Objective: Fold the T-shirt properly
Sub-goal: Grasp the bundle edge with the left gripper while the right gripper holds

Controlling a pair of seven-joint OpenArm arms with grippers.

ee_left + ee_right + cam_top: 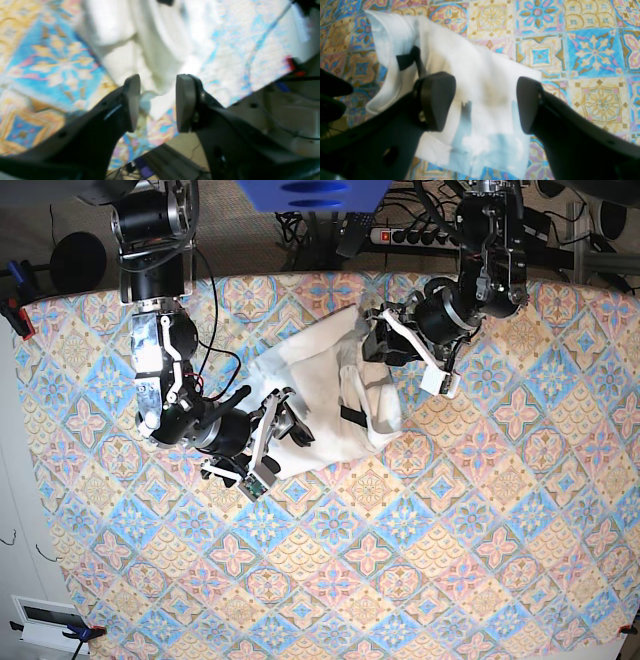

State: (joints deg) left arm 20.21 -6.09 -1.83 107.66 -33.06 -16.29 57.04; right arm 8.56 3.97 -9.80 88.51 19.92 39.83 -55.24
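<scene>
- The T-shirt lies bunched on the table, in the upper middle of the base view, between the two arms.
- It shows mostly plain white cloth, with folds and overlapping layers; faint blue print shows through the fabric in the right wrist view.
- A small dark tag sits near the rolled collar edge in the right wrist view.
- The right claw is at the shirt's left edge in the base view, with its jaws spread wide and nothing between them; white cloth lies below the gap.
- The left claw is over the shirt's upper right part in the base view.
- In the left wrist view the left claw has its jaws apart with a clear gap; white cloth lies beyond the gap, and nothing is pinched between the pads. That view is blurred.
- The table is covered with a patterned cloth of blue, yellow and pink tiles.
- A power strip and cables lie beyond the table's far edge.
</scene>
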